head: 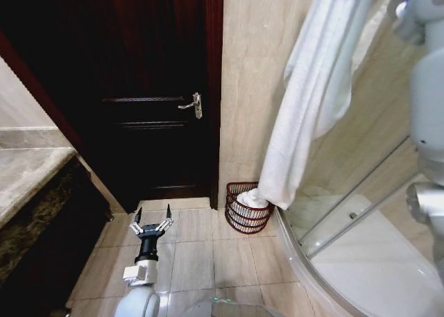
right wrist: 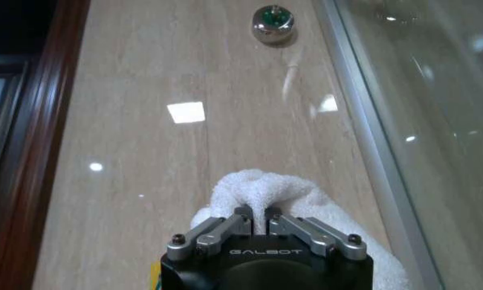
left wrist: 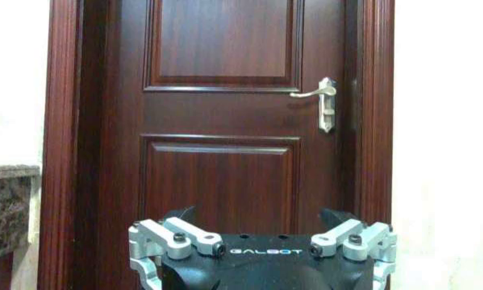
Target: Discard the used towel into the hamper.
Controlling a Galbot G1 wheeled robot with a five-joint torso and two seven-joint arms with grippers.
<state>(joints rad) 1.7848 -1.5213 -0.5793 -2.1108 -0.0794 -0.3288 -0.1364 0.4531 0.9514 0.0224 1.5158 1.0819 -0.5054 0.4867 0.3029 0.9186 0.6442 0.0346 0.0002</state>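
Observation:
A long white towel (head: pixel 312 102) hangs down from the upper right along the beige wall. Its lower end hangs at the right rim of the hamper (head: pixel 238 220), a small dark red wire basket on the floor by the door frame. My right gripper (right wrist: pixel 257 215) is shut on the towel's (right wrist: pixel 262 190) bunched top, close to the wall. The right arm (head: pixel 427 88) runs down the right edge of the head view. Low over the floor tiles in front of the door, left of the hamper, my left gripper (head: pixel 152 226) stands open with nothing in it, fingers (left wrist: pixel 185 231) facing the door.
A dark wooden door (head: pixel 152 67) with a metal handle (head: pixel 192 105) stands ahead. A stone counter (head: pixel 28 171) is on the left. A glass shower screen (head: pixel 361 213) and a curved white tray (head: pixel 374 268) are on the right. A chrome knob (right wrist: pixel 272 21) sticks out of the wall.

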